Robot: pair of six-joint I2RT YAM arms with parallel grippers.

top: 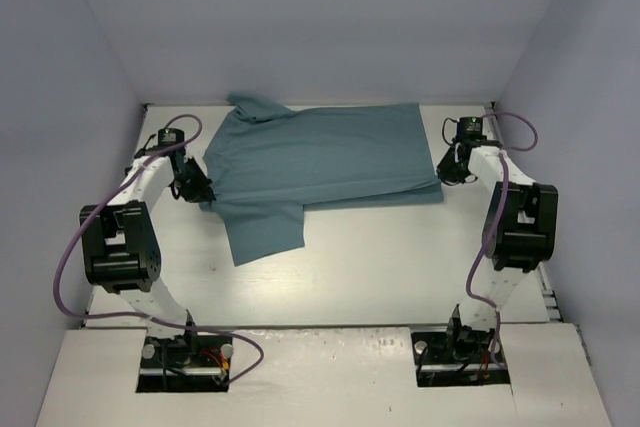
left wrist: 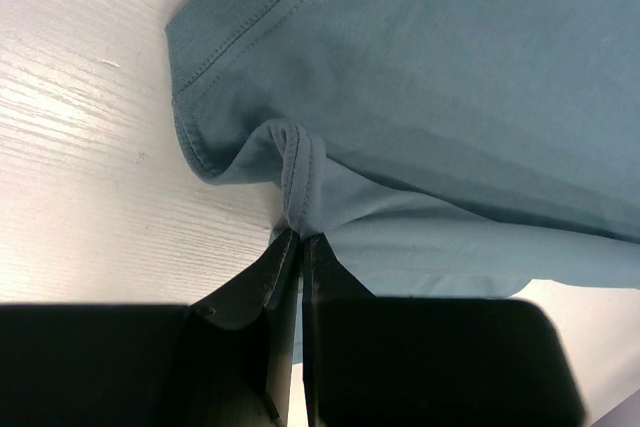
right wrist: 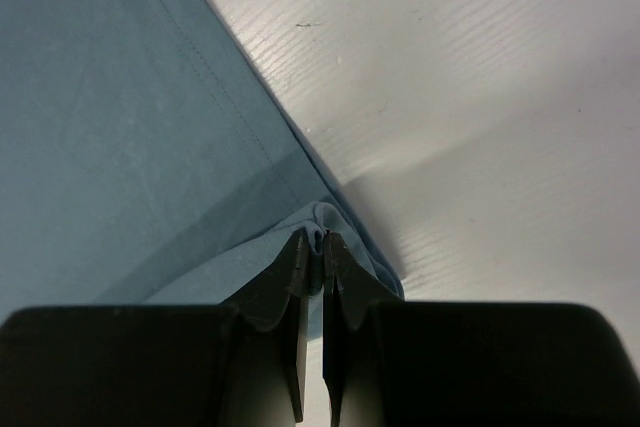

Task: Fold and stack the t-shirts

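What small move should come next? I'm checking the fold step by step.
Probably open both grippers and let go of the t-shirt. The left gripper and right gripper are each shut on a pinch of the t-shirt, which lies flat on the table; an even release should let that edge settle for folding.

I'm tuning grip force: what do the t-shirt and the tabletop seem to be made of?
T-shirt: likely soft knit fabric, perhaps cotton, matte; stitched hems, limp folds. Tabletop: white board, perhaps painted or laminated; faint grain lines, slight sheen.
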